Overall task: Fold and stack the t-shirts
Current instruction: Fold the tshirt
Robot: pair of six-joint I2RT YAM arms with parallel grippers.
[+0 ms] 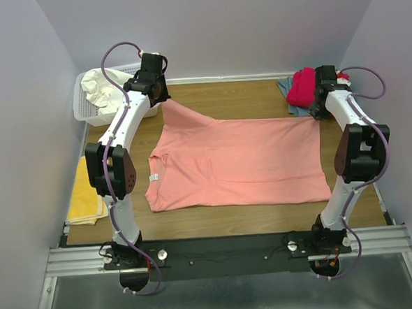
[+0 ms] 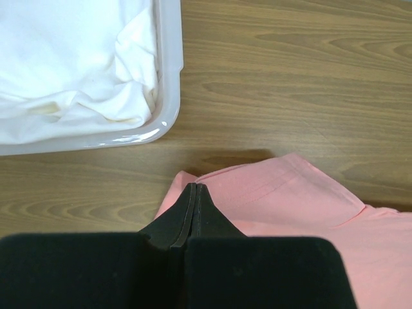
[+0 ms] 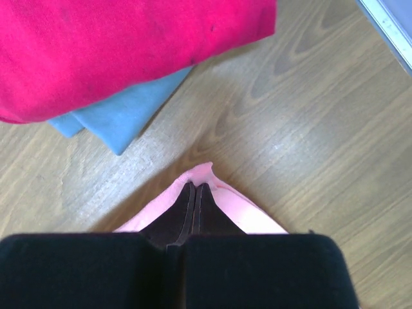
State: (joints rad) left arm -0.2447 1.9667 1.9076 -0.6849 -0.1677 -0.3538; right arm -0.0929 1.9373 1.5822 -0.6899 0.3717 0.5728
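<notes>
Top external view: you see the pink shirt (image 1: 241, 159) spread flat across the middle of the table (image 1: 244, 96), collar toward the left of the frame and hem toward the right. Its upper-left sleeve is drawn out to a point that reaches the left gripper (image 2: 195, 188). In the left wrist view, note that the two fingers are pressed together with the sleeve's edge caught at their tips. The right gripper (image 3: 195, 187) sits at the shirt's upper-right corner. In the right wrist view its fingers are likewise closed, and a small peak of pink cloth is pinched between them and lifted slightly off the wood.

Beyond that corner, at the upper right of the top view, the red shirt (image 1: 302, 85) lies folded on top of the blue shirt (image 3: 122, 116), both just apart from the pink one. At the upper left, the white shirt (image 1: 104, 91) lies crumpled inside the basket (image 2: 170, 77), close to the pinched sleeve. A folded yellow cloth (image 1: 85, 200) rests at the table's left edge.
</notes>
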